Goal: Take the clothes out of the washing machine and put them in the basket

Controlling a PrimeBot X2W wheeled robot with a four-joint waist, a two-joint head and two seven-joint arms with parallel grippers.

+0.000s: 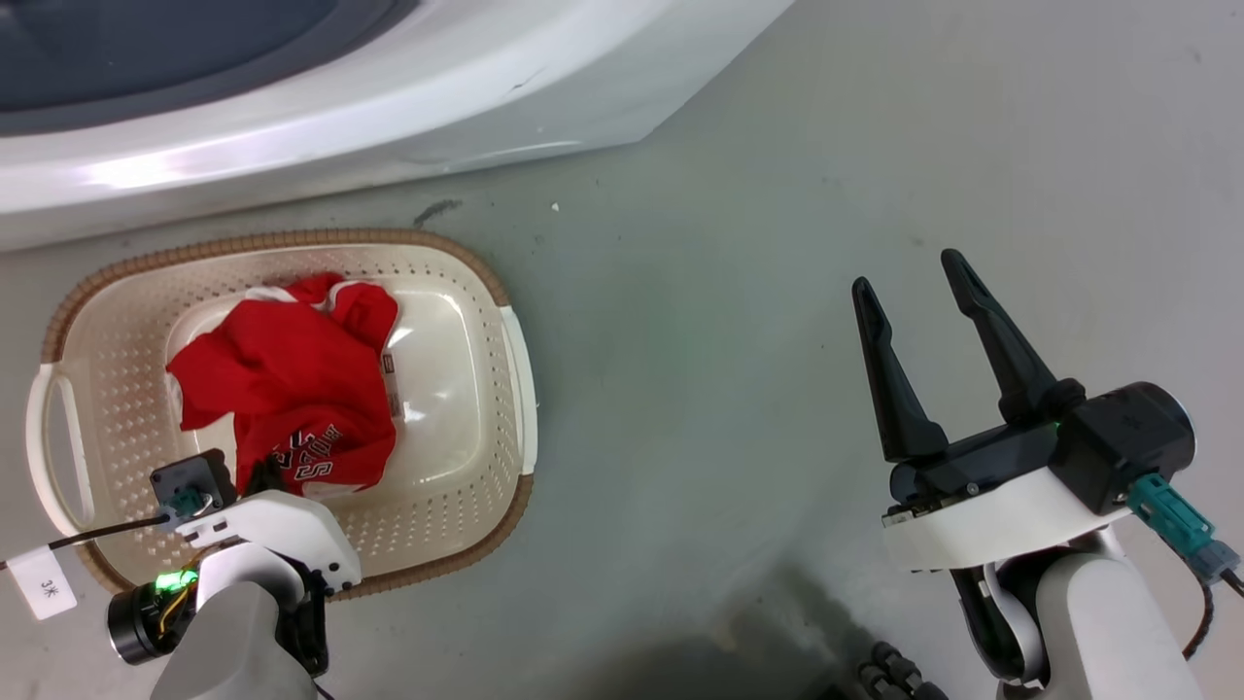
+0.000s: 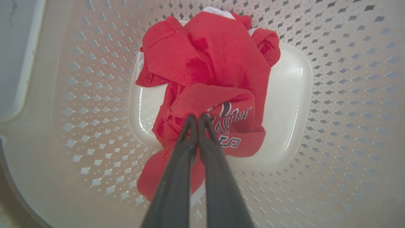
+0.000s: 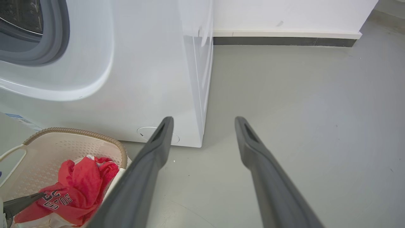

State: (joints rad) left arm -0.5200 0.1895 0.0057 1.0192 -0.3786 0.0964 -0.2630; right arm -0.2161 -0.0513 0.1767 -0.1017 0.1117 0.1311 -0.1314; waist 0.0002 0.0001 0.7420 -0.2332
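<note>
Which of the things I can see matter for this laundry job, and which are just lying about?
Job:
- red clothes, lying in the basket
- washing machine
- left gripper, shut on the clothes
- right gripper, open

Lying about:
- white cable tag
- dark scuff on the floor
- skirting board

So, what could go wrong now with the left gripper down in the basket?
1. The left gripper is shut on the red garment; if it rises without opening, the garment may come out of the basket.
2. After release, the garment could catch on the fingers and drag along.
</note>
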